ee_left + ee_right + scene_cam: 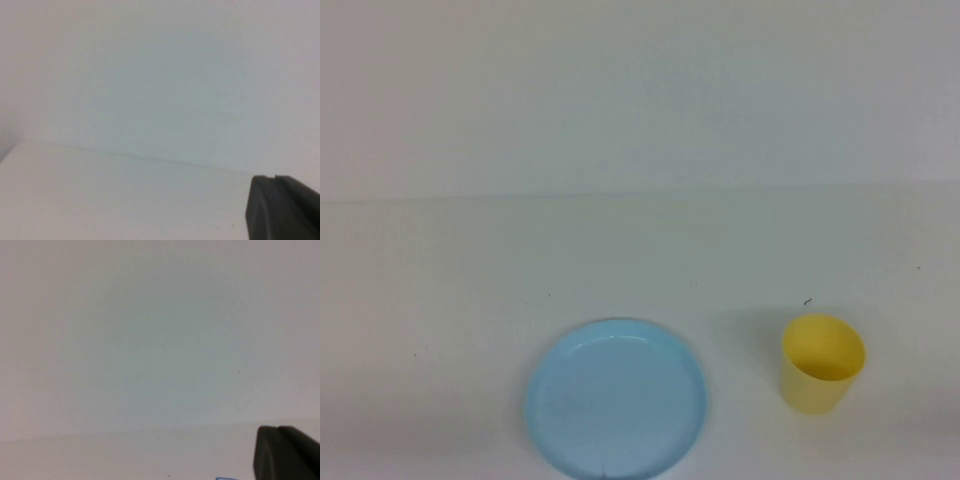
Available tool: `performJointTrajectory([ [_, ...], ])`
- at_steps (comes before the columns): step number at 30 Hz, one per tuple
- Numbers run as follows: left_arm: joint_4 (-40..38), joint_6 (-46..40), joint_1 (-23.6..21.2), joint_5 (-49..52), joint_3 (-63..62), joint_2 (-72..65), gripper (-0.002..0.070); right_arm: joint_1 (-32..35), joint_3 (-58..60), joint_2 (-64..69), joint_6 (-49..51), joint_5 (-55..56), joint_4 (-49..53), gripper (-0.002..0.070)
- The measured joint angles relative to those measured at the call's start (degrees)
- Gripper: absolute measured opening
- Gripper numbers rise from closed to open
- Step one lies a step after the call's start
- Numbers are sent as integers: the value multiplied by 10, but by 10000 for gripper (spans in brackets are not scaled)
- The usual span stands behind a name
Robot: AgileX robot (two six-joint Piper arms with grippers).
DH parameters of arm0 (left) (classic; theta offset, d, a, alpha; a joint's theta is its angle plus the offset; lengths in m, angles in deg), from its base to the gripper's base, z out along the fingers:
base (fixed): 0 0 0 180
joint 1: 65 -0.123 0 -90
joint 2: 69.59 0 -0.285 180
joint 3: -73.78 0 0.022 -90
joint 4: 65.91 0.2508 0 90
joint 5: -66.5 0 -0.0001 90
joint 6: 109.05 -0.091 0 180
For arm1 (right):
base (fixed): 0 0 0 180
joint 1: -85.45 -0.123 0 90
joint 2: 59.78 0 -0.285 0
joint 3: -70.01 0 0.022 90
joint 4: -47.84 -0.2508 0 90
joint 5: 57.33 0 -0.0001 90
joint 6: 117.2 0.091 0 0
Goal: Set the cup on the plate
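Both grippers, left gripper [280,207] and right gripper [285,452], sit clenched and empty. We judge nothing begun: cup [822,363] stands right of plate [616,398]; reaching comes next.

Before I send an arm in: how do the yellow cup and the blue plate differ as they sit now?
The cup is yellow, tall and narrow; the plate is light blue, flat and much wider. The cup stands upright to the plate's right, apart from it. The plate holds nothing. Both rest on the white table, plain and unmarked. The left gripper and right gripper, both shut, touch neither.
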Motion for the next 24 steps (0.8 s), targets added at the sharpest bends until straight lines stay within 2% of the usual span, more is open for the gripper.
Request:
performJointTrajectory([
  [3, -39, 1, 0, 11, -4, 0, 0, 0, 0, 0, 18, -15, -1, 0],
  [5, -38, 1, 0, 58, -16, -1, 0, 0, -4, 0, 34, -37, -1, 0],
  [9, -37, -16, 0, 151, -127, -22, 0, 0, -58, 0, 49, -131, -1, 0],
  [14, -3, -28, 1, 284, -197, -99, 0, 0, -140, 42, -18, -252, 9, 0],
  [16, 7, -33, 0, 332, -226, -176, 0, 0, -169, 78, -46, -308, 9, 0],
  [18, -20, -37, 0, 336, -241, -221, 0, 0, -197, 122, -62, -352, 4, 0],
  [21, -60, -39, 0, 270, -245, -281, 0, 0, -238, 190, -82, -396, -25, 0],
  [24, -61, -82, 0, 256, -270, -343, 0, 0, -287, 262, -131, -454, -89, 0],
])
